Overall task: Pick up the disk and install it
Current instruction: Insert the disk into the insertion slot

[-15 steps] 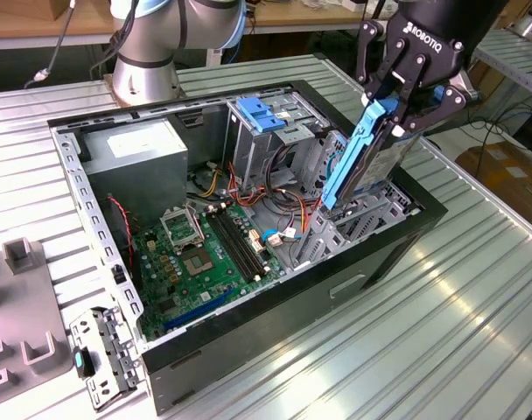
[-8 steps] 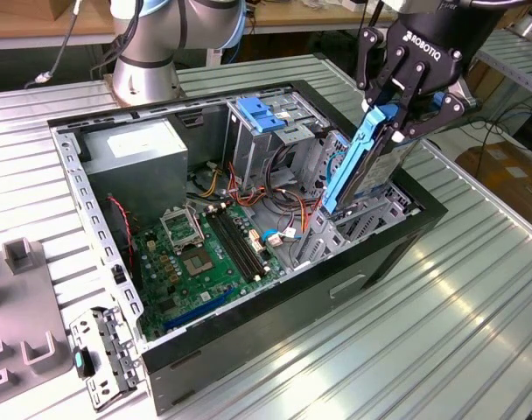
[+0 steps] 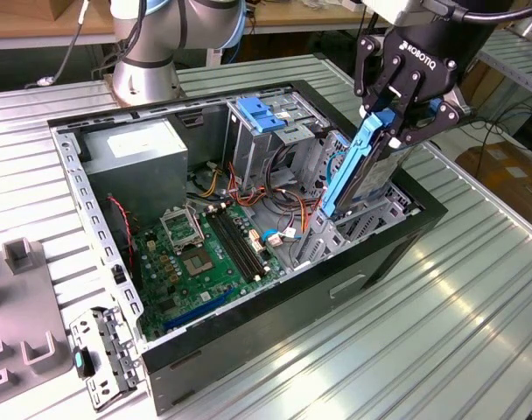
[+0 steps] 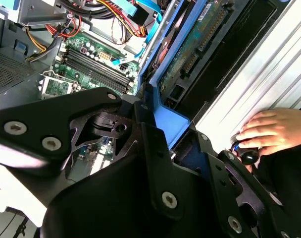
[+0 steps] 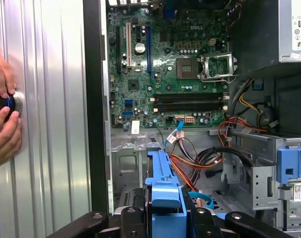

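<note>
fingers point(image 3: 412, 87) clamped on disk point(image 3: 358, 171), tilted over open PC case point(image 3: 275, 306), frame right | ribbed metal desk point(image 3: 476, 332) underneath | wooden board point(image 3: 38, 22) upper left

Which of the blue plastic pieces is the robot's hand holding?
The blue-railed disk, standing on edge at the drive bay; the hand clamps it. The blue latch plate farther back sits untouched.

Bright light is glaring off the ribbed silver metal tabletop point(image 3: 476, 297), while the open black computer case point(image 3: 336, 289) is shading its interior.
</note>
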Robot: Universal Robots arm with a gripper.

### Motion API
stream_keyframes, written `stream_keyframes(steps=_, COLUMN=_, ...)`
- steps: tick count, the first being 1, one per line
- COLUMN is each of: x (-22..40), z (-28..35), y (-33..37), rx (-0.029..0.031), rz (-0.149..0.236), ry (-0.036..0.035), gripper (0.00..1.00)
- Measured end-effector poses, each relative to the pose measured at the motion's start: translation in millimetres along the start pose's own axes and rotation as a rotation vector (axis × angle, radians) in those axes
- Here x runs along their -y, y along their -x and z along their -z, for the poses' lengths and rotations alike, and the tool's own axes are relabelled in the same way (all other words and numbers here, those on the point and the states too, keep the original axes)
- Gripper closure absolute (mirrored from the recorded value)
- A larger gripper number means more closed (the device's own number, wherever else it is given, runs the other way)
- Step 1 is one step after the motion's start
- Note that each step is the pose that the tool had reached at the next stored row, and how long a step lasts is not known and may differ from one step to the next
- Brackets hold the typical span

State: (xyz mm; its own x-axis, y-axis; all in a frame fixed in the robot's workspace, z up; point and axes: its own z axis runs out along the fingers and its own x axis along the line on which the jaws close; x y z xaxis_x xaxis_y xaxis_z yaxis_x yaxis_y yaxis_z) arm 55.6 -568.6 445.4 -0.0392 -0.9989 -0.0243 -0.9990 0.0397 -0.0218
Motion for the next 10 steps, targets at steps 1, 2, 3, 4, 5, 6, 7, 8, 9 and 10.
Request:
stream_keyframes(steps=1, x=0.0, z=-0.7, y=0.0, rx=0.0000, rz=0.000, ry=0.0000, gripper=0.63)
stream_keyframes(steps=2, x=0.0, z=-2.0, y=-0.1, rx=-0.0002, rz=0.001, ry=0.0000, gripper=0.63)
stream_keyframes(steps=3, x=0.0, z=-2.9, y=-0.1, rx=0.0000, rz=0.001, ry=0.0000, gripper=0.63)
stream_keyframes(steps=4, x=-0.1, z=-3.6, y=-0.1, rx=0.0001, rz=0.001, ry=0.0000, gripper=0.63)
stream_keyframes(steps=5, x=-0.1, z=-4.6, y=-0.1, rx=0.0001, rz=0.001, ry=0.0000, gripper=0.63)
stream_keyframes(steps=6, x=-0.1, z=-5.2, y=-0.1, rx=0.0000, rz=0.001, ry=0.0000, gripper=0.63)
stream_keyframes(steps=7, x=-0.2, z=-6.3, y=-0.2, rx=0.0001, rz=0.001, ry=0.0001, gripper=0.63)
stream_keyframes(steps=8, x=-0.2, z=-7.2, y=-0.2, rx=-0.0001, rz=0.001, ry=0.0003, gripper=0.63)
stream_keyframes(steps=9, x=-0.2, z=-8.0, y=-0.2, rx=0.0000, rz=0.001, ry=0.0006, gripper=0.63)
stream_keyframes(steps=10, x=-0.2, z=-8.9, y=-0.3, rx=0.0000, rz=0.001, ry=0.0011, gripper=0.63)
